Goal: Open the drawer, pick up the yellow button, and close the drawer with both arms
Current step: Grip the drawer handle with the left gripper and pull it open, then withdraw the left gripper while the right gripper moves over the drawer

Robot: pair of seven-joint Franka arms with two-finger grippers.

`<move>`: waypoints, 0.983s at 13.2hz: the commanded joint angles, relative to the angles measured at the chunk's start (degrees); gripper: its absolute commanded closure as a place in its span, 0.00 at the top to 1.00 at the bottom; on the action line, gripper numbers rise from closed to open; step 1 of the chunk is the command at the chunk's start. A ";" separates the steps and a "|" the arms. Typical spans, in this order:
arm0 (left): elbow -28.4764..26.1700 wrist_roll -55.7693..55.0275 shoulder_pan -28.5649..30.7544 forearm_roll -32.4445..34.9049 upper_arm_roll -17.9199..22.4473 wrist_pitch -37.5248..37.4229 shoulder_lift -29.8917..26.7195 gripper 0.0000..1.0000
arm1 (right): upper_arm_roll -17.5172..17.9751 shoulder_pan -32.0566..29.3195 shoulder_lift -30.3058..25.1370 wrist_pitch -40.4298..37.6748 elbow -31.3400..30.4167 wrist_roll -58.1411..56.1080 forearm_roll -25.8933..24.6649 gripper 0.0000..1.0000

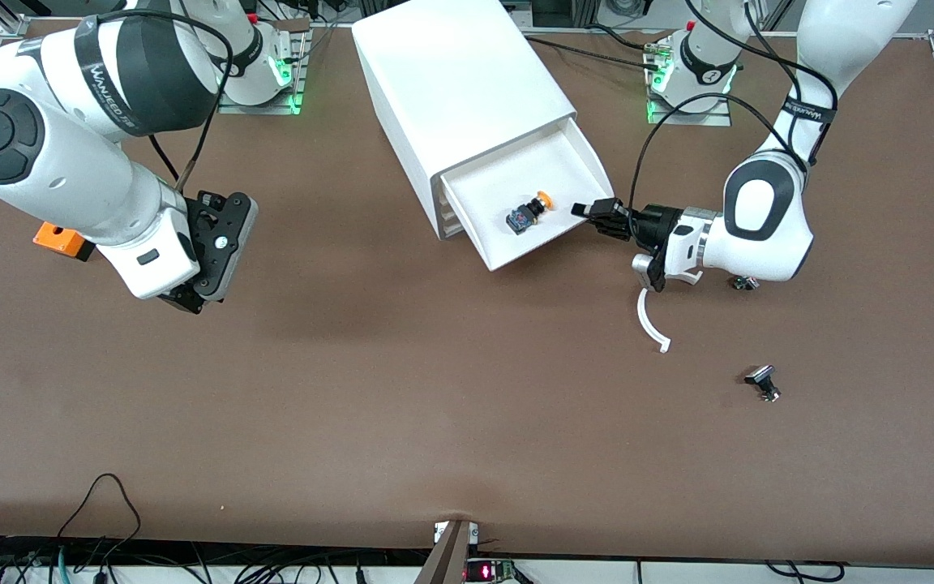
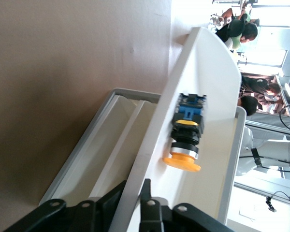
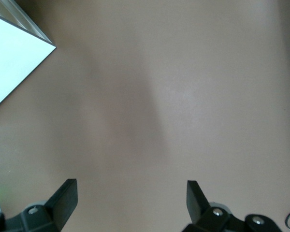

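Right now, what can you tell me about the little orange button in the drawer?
The button is tiny, with a round, flat orange cap, a silvery ring under it, a black body and a blue-and-black block at its back end. It looks like plastic with a metal ring. It lies tipped on its side on the white floor of the pulled-out top drawer, cap pointing toward a side wall. Only the drawer floor touches it. The left end effector is shut on the drawer's front wall, apart from the button.

Brown table [image 1: 402,389], parts lying about.
On it: white cabinet [image 1: 459,89], orange box [image 1: 60,238], curved white strip [image 1: 652,323], two small black-and-silver parts [image 1: 764,381].
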 commanded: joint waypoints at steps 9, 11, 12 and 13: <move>13.64 -1.16 3.37 22.06 5.62 11.32 -3.04 1.00 | 1.82 12.86 1.31 0.25 3.27 -1.11 7.28 1.00; 16.20 -1.34 4.24 29.90 5.62 11.59 -5.41 1.00 | 5.67 13.84 4.21 4.00 3.88 -1.63 8.96 1.00; 17.17 -1.42 4.25 31.85 6.32 11.68 -6.64 1.00 | 8.13 14.10 5.27 6.20 4.84 -1.63 8.97 1.00; 17.96 -1.42 4.25 34.05 7.28 11.68 -8.04 1.00 | 9.81 14.45 6.85 6.92 6.42 -1.29 8.97 1.00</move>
